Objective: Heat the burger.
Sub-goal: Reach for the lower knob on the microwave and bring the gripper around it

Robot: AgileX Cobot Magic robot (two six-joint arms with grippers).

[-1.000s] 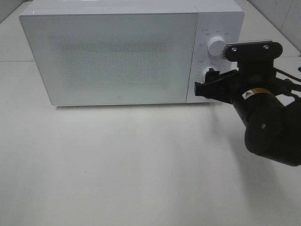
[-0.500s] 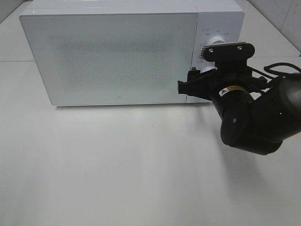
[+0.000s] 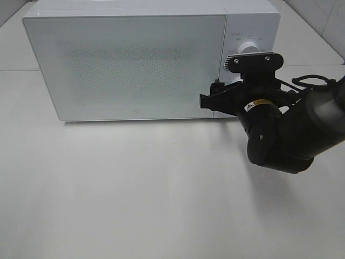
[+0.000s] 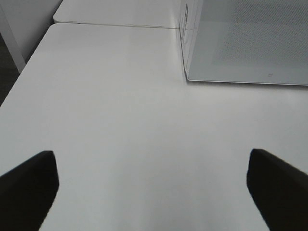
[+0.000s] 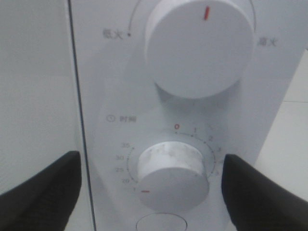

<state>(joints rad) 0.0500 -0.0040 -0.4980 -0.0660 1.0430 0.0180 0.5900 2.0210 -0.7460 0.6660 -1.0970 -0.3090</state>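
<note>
The burger is out of view. The white microwave (image 3: 129, 59) stands at the back of the table with its door shut. My right gripper (image 3: 211, 101) is open in front of the control panel. In the right wrist view its dark fingers (image 5: 38, 190) stand apart on either side of the lower timer knob (image 5: 168, 180), not touching it. That knob's red mark points down-left. The upper dial (image 5: 199, 45) sits above it. My left gripper (image 4: 153, 192) is open over bare table, with the microwave's corner (image 4: 192, 72) ahead of it.
The white table (image 3: 135, 189) spreads in front of the microwave. A black cable (image 3: 310, 80) loops behind my right arm. The table's left edge (image 4: 21, 82) drops to a dark floor. A tiled wall (image 3: 323, 16) rises at the back right.
My right arm has moved left across the control panel, its fingertips now reaching the door's right edge. The microwave has not moved.
</note>
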